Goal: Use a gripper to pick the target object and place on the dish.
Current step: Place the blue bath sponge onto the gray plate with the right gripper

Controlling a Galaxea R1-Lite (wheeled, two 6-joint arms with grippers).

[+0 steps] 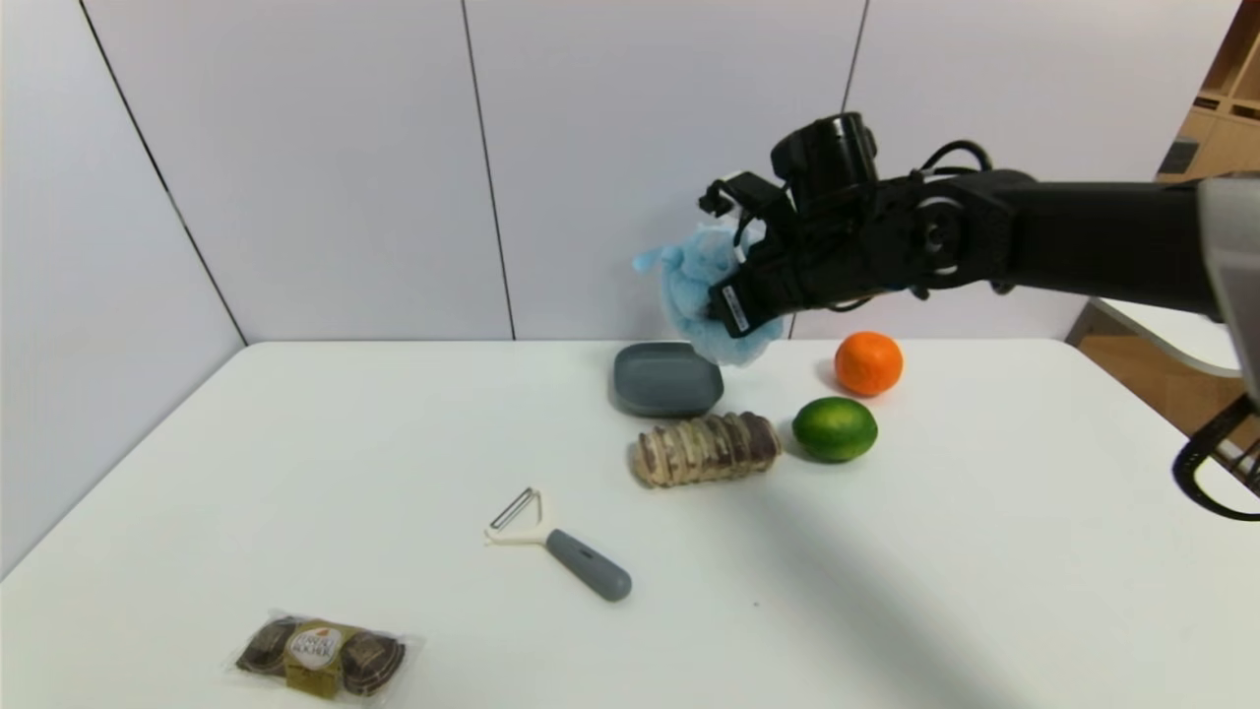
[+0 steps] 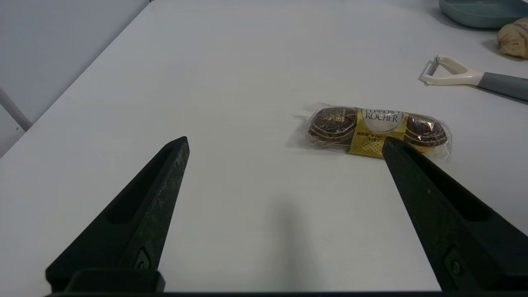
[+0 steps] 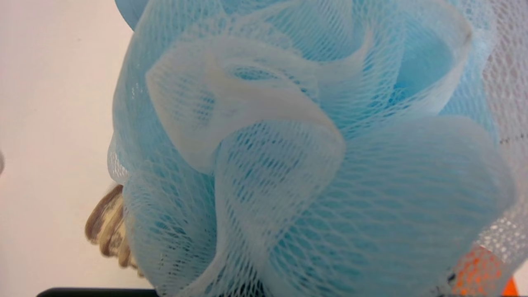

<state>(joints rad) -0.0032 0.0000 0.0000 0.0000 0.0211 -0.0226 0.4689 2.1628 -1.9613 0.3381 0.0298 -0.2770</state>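
The white table (image 1: 295, 473) carries everything, with the grey-blue dish (image 1: 665, 378) near its far edge as reference. The right gripper (image 1: 724, 295) hangs above the dish's right side, fingers clamped on the blue bath pouf (image 1: 694, 276), which is lifted clear of the table. The left gripper (image 2: 284, 144) rests well away from the dish, fingers spread wide, beside a chocolate packet (image 2: 375, 131). A bread roll (image 1: 705, 449) lies just before the dish, a lime (image 1: 835, 428) and an orange (image 1: 868, 362) to its right, a peeler (image 1: 559, 545) nearer the robot.

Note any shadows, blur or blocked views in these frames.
Head view: the right arm's broad soft shadow crosses the table. Left wrist view: a faint shadow lies between the open jaws. Right wrist view: the bath pouf fills nearly everything, and the bread roll looks blurred.
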